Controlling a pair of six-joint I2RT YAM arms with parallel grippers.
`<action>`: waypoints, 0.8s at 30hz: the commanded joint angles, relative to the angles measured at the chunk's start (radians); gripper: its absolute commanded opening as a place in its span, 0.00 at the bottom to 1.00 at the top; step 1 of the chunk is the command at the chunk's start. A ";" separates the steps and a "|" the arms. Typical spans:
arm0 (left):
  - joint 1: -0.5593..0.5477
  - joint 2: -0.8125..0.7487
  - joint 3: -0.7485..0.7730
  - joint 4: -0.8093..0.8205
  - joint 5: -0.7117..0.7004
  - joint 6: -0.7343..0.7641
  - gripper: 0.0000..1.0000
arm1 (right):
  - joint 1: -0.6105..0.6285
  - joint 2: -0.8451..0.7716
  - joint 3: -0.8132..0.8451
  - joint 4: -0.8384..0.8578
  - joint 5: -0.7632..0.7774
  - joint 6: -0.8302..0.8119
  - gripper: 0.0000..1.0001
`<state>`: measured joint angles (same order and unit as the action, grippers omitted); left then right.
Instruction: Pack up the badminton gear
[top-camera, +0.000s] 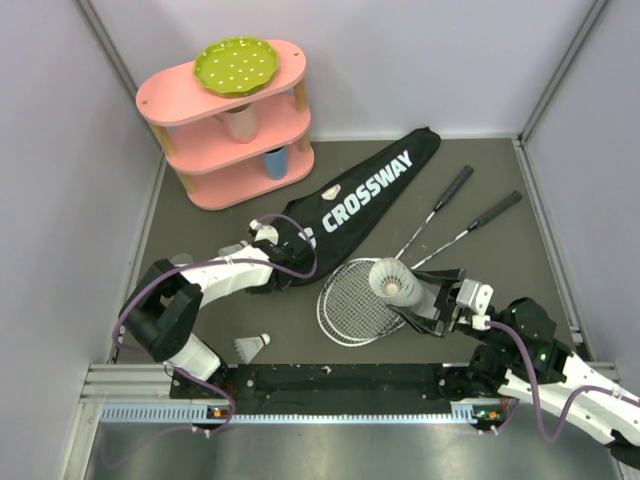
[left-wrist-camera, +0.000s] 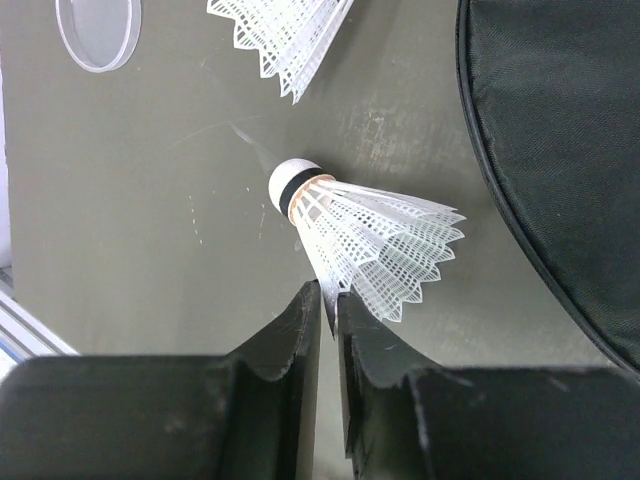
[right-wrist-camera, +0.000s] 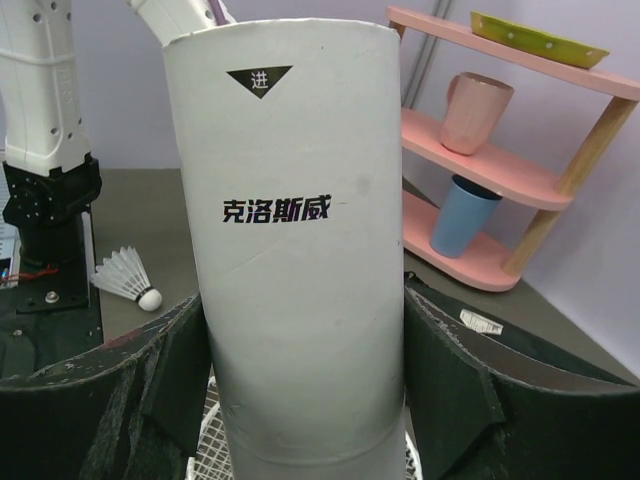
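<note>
My left gripper (left-wrist-camera: 330, 290) is shut, pinching the skirt edge of a white shuttlecock (left-wrist-camera: 360, 235) that lies on the grey table beside the black "CROSSWAY" bag (left-wrist-camera: 560, 150). In the top view this gripper (top-camera: 268, 238) is at the bag's (top-camera: 365, 190) wide end. My right gripper (right-wrist-camera: 305, 330) is shut on the white tube (right-wrist-camera: 300, 250), holding it upright over the heads of the two silver rackets (top-camera: 360, 300); the tube (top-camera: 395, 282) stands open end up. A second shuttlecock (left-wrist-camera: 285, 35) lies just beyond the left gripper. A third (top-camera: 250, 345) lies near the left arm's base.
The pink three-tier shelf (top-camera: 235, 130) stands at the back left with the green dotted plate (top-camera: 235, 65) on top and cups on the lower tiers. A clear round lid (left-wrist-camera: 98, 35) lies on the table left of the shuttlecocks. Grey walls close the sides.
</note>
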<state>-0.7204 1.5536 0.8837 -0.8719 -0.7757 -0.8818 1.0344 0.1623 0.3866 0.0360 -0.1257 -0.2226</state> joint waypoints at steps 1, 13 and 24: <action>0.003 -0.042 0.012 0.008 -0.016 0.006 0.05 | 0.009 0.022 0.034 0.047 0.011 0.003 0.21; -0.008 -0.504 0.018 0.275 0.551 0.290 0.00 | 0.010 0.180 0.067 0.002 0.066 -0.032 0.20; -0.004 -0.860 0.118 0.369 0.981 0.405 0.00 | 0.009 0.457 0.118 0.050 0.055 -0.150 0.18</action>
<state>-0.7269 0.7910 0.9485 -0.5758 0.0387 -0.5430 1.0344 0.5533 0.4274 0.0357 -0.0746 -0.2985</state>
